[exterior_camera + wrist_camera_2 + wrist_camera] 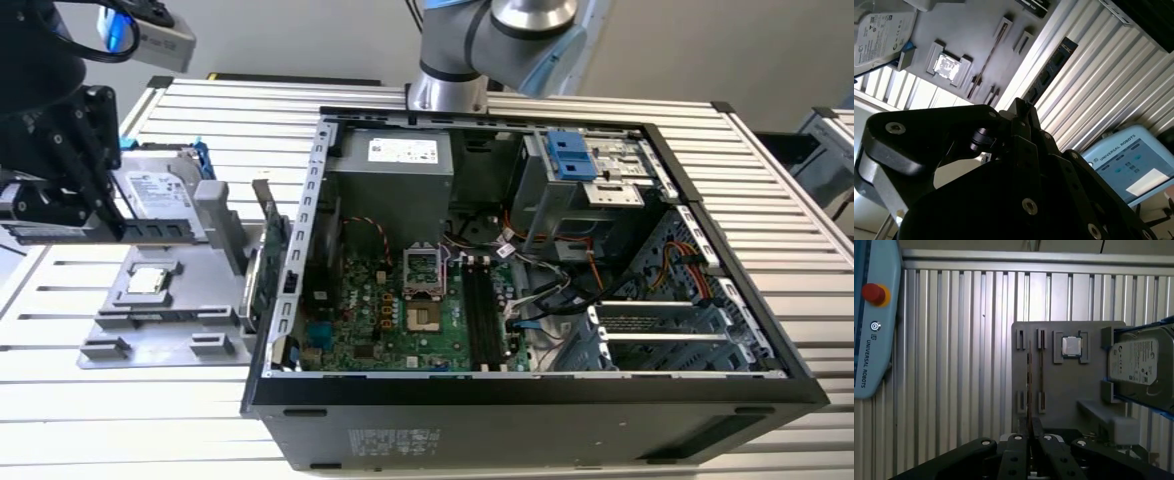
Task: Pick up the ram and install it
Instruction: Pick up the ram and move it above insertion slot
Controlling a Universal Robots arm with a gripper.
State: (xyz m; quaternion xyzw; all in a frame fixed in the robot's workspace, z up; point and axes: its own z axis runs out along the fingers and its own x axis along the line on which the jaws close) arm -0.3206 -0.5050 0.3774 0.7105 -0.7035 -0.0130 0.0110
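Where the slatted metal bench (pixel 200 420) runs widest, the open computer case (pixel 534 420) takes the middle of the exterior view. Its upper side is uncovered, so the green motherboard (pixel 400 320) and its long dark slots (pixel 483 310) lie bare between the case walls. Bare slats show beyond the case on the exterior view's right.

At the exterior view's left, just beside the case, a grey tray (pixel 147 320) sits on the bench. A large green expansion card (pixel 274 250) stands upright at the tray's edge, between the tray and the case wall. The silver hard drive (pixel 160 190) in its blue frame rests at the tray's far end.

The gripper (pixel 60 225) hangs at the far left of the exterior view, well apart from the case. Its black fingers (pixel 1016 450) are clenched on the ram (pixel 140 229), which crosses in front of the hard drive.

In the first wrist view the ram (pixel 1029 375) is a thin line edge-on, between the tray's slotted posts. The gripper (pixel 1029 437) closes on its middle. A wide stretch of bare slats reaches to a pale blue pendant (pixel 874 340).

In the second wrist view the ram (pixel 1051 67) shows its dark chips side-on over the slats.

The small square processor chip (pixel 1072 346) sits in its holder between the posts and the hard drive.
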